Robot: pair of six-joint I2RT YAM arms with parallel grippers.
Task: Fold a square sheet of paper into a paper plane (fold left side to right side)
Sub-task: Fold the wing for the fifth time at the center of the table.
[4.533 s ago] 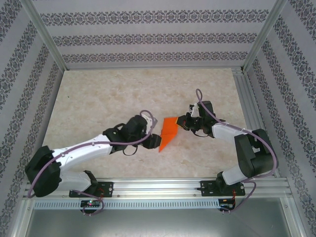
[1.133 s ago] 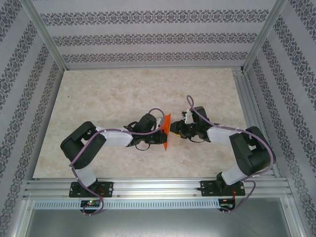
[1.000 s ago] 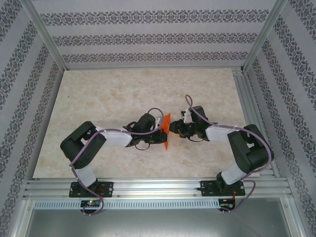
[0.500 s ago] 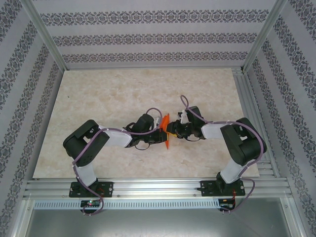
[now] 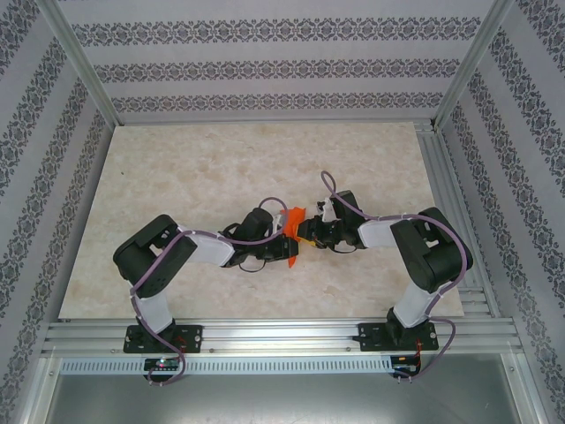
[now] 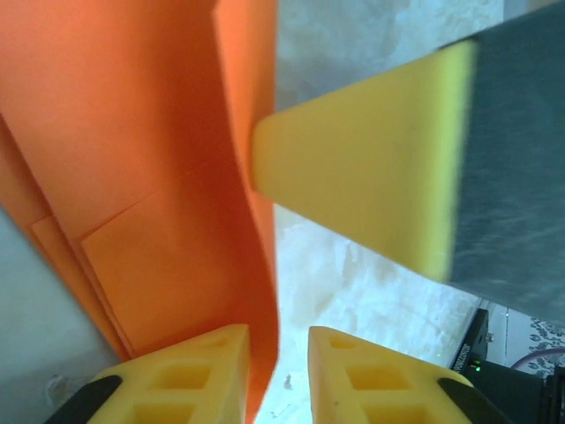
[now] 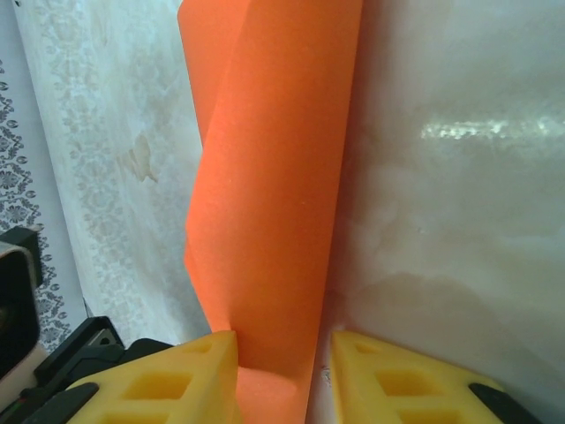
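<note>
Two sets of fingers meet on one sheet. My left fingers [image 6: 190, 371] stand slightly apart. The free edge of the orange paper [image 6: 132, 159] drops into the gap between them, lying against one pad and clear of the other, so they are open and not pinching. My right fingers [image 7: 177, 380] flank the folded paper from the opposite side. One pad touches it and a thin gap shows at the other, so I cannot tell whether they clamp it or only bracket it. In the left wrist view, one right pad rests its tip against the paper's edge.

The paper stands on edge, partly folded over, between the two wrists near the middle of the worktop [image 5: 177, 177]. I judge it very light, thin and limp. It would buckle under a push, take a crease wherever it is pressed, and slide easily on the smooth surface. The best hold is probably on a layered edge close to the crease, where it is stiffest.

Around it the marbled worktop lies bare. The main obstruction is my own hardware: the two wrists crowd each other, and purple cables [image 5: 328, 181] loop just above them. Patterned walls [image 5: 265, 71] and the metal rail [image 5: 282, 331] stand well apart.
</note>
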